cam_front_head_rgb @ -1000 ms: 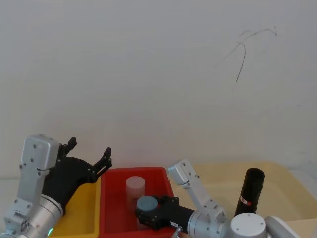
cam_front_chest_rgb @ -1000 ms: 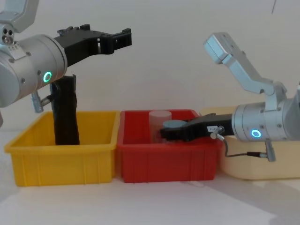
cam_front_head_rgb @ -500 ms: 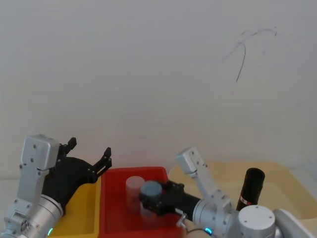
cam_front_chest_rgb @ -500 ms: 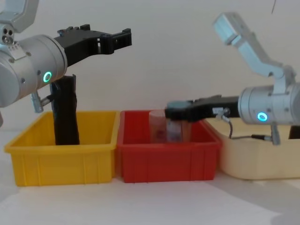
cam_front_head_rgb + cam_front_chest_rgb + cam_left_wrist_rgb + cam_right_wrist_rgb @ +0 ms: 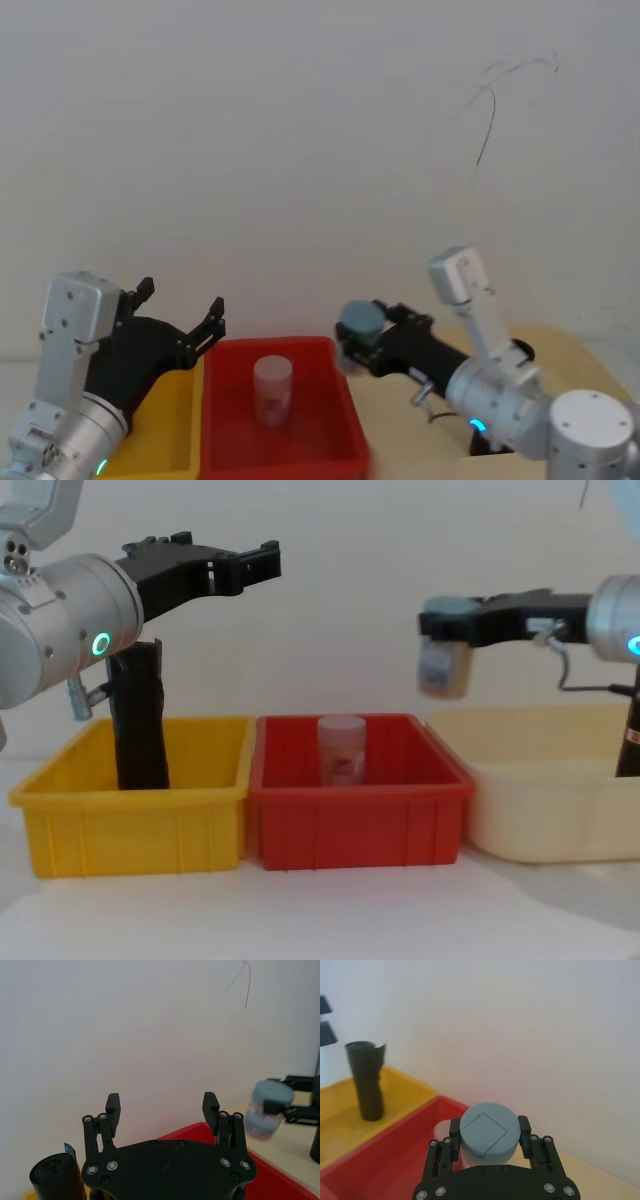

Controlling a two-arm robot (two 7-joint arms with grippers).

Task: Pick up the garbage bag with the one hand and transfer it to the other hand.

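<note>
Right end effector [image 5: 352, 340] is seen in the head view clamped on a grey-capped jar [image 5: 358, 322], now lifted out of the red bin [image 5: 300, 455] and carried right. In the chest view, the garbage bag [image 5: 630, 735] stands untouched at far left; the left end effector [image 5: 262, 562] hangs spread apart, idle.

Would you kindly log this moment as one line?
right gripper: shut on blue-capped jar, above bins | left gripper: open, above yellow bin | garbage bag: in yellow bin

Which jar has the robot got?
Start at the middle, red bin. Above its right edge the right gripper holds a small jar in the air; its grey-blue lid differs from the pale-capped jar standing in the bin.
</note>
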